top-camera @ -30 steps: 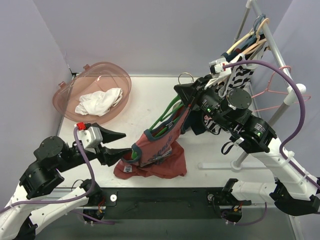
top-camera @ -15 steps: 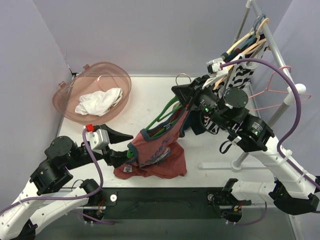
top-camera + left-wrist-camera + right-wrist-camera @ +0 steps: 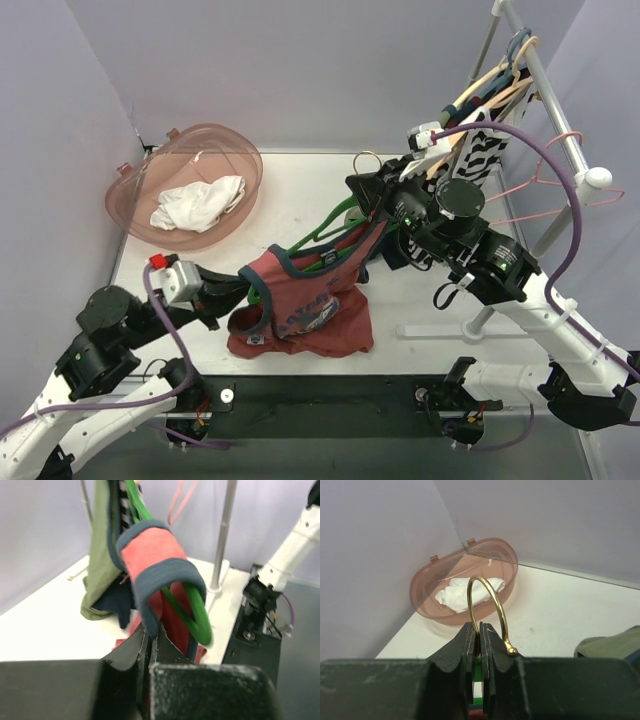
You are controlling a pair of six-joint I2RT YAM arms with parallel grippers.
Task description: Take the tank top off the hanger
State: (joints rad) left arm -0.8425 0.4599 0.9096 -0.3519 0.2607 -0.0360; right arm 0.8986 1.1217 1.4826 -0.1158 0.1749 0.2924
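The left hand (image 3: 150,637) is pinched on the tank top (image 3: 305,300) strap, the right hand (image 3: 480,630) on the hanger (image 3: 322,240) hook — the strap is likely to be pulled clear next.

Pale lilac walls (image 3: 300,60) around white table (image 3: 290,190)
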